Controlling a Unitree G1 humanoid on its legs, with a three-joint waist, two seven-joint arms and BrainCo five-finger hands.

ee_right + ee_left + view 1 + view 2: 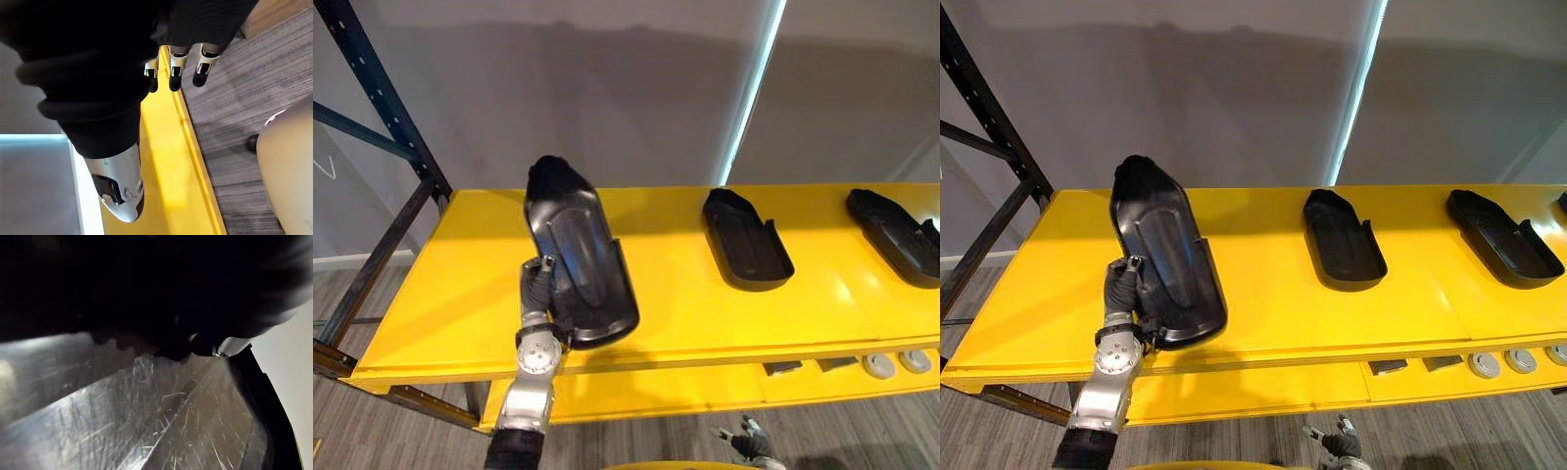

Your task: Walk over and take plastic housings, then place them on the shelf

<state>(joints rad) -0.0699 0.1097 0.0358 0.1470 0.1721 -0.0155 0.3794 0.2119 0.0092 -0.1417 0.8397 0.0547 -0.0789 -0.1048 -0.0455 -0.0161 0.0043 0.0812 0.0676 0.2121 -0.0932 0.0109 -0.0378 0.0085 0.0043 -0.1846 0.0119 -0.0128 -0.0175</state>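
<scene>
- Grey wall [607, 88] at the back, with a bright light strip [754, 88] running down it and a dark blue rack upright [382, 93] off to the left.
- Wide yellow shelf [460, 294] up front, over a grey plank floor [842, 431].
- Left forearm coming almost straight up from the bottom edge, wrist cocked a bit toward the shelf.
- Left hand [540, 284] clamped on the left rim of a black plastic housing [578, 255], dark fingers curled round its edge.
- Held lengthwise, narrow end pointing to the wall, wide end hanging at the shelf's front lip; can't tell if it's touching the yellow surface.
- Up close in the left wrist view, just the scratched glossy skin of that housing [146, 421].
- Second housing [744, 240] lying flat mid-shelf, hollow side up, and a third housing [896, 235] the same way further right, both well apart from the held one.
- Couple of small grey blocks [783, 368] and round discs [877, 365] on the lower level.
- Right hand [749, 443] hanging low over the floor in front of the shelf, holding nothing.
- Fingers [201, 68] loose and near straight in its own wrist view.
</scene>
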